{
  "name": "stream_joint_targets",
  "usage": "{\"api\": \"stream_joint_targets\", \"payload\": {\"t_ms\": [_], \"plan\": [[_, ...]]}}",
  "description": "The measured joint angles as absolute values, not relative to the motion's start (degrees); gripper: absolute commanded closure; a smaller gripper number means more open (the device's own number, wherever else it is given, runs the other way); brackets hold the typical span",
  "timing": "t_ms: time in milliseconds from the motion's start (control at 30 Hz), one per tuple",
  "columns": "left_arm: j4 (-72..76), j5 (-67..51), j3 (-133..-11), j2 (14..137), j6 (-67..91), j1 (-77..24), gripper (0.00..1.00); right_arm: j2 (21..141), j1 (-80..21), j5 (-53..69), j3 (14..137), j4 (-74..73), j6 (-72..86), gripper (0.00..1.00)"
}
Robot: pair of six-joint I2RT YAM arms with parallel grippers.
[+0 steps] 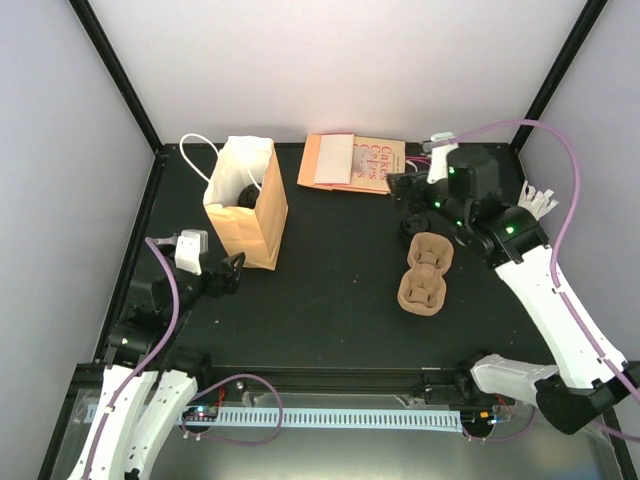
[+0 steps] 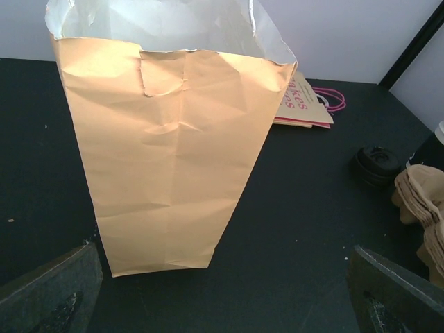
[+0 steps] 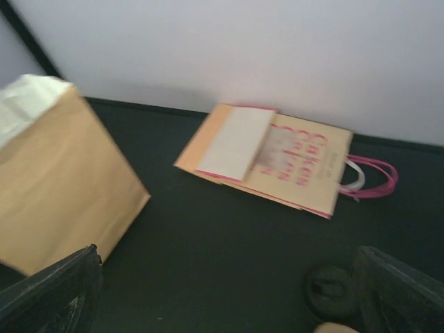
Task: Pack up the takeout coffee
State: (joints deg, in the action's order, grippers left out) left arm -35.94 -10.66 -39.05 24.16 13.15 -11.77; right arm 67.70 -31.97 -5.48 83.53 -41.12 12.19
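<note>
Standing upright at the far left of the worktop, the open brown paper bag faced the left hand, whose fingers were spread wide with nothing between them, well above the bag's base but not touching it. A dark shape showed inside the bag's mouth; what it was could not be told. The takeout coffee's round black lid sat on the worktop just beside the far end of the brown pulp carrier, well apart from the bag; whether the cup stood beneath it could not be told. The right hand was high above the lid, its fingers also wide and empty. A flat printed bag with pink handles lay by the back wall.
</note>
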Motion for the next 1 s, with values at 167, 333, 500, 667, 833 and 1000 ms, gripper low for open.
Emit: {"api": "stream_joint_targets", "payload": {"t_ms": [167,333,500,667,833,1000], "plan": [[-35.9,-10.7,-39.0,24.4,13.2,-11.8,0.01,65.5,-20.5,-2.6,77.7,-40.7,14.7,0.0],[-35.9,-10.7,-39.0,24.4,13.2,-11.8,0.01,65.5,-11.6,0.2,72.3,-40.0,18.2,0.0],[-35.9,-10.7,-39.0,24.4,13.2,-11.8,0.01,65.1,-5.1,2.0,68.8,-39.3,21.3,0.0],[-35.9,-10.7,-39.0,24.4,13.2,-11.8,0.01,63.3,-3.4,-0.2,67.7,-39.6,23.3,0.0],[-35.9,-10.7,-39.0,24.4,13.1,-11.8,0.01,62.8,-3.2,-6.6,67.7,-41.5,24.4,0.27],[-35.9,-10.7,-39.0,24.4,13.1,-11.8,0.01,61.1,1.4,-8.4,65.4,-42.3,24.9,0.41]]}}
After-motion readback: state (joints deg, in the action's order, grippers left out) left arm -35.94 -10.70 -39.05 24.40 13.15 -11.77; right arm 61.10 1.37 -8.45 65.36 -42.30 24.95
